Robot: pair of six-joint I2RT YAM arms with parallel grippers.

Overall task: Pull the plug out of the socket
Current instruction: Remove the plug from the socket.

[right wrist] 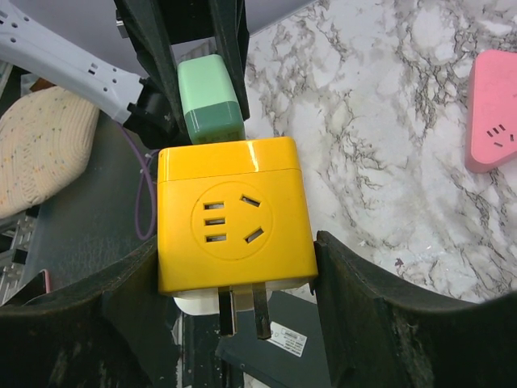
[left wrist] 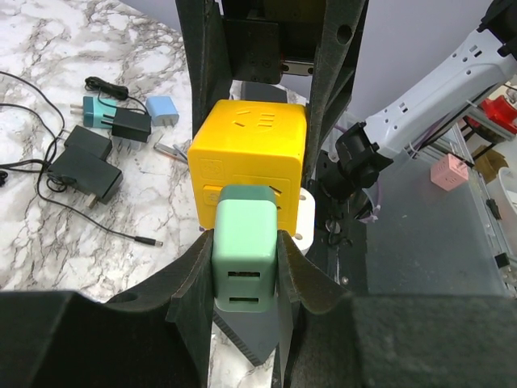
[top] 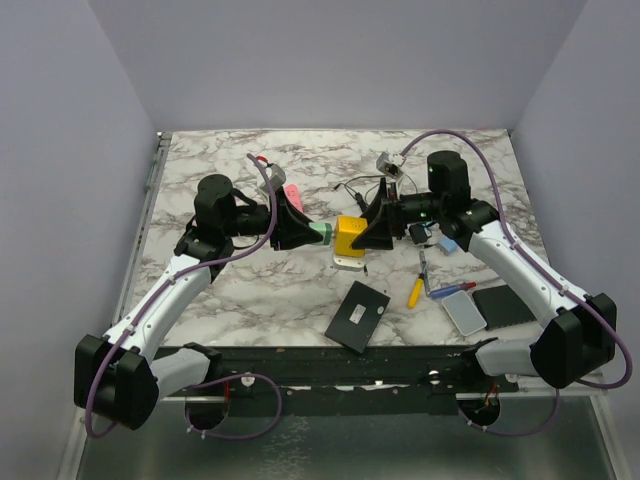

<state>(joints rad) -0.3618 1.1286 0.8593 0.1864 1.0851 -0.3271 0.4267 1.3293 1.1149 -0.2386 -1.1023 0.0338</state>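
A yellow cube socket [top: 350, 237] hangs above the middle of the table, with my right gripper [top: 368, 233] shut on its two sides. In the right wrist view the socket [right wrist: 230, 218] fills the gap between the jaws of that gripper [right wrist: 234, 271], and metal prongs [right wrist: 258, 311] stick out beneath it. A mint-green plug [top: 320, 235] is just off the socket's left face. My left gripper [top: 308, 235] is shut on it. Seen from the left wrist, the plug [left wrist: 245, 242] is pinched in the gripper [left wrist: 245, 267], slightly apart from the socket [left wrist: 250, 145].
A pink socket [top: 291, 195] lies behind the left gripper. Black adapters with cables [left wrist: 81, 166] and a small blue plug [left wrist: 161, 109] lie on the right, about midway between back and front. A black box [top: 358, 315], a yellow-handled tool [top: 415, 292] and a blue-edged case [top: 463, 310] lie near the front edge.
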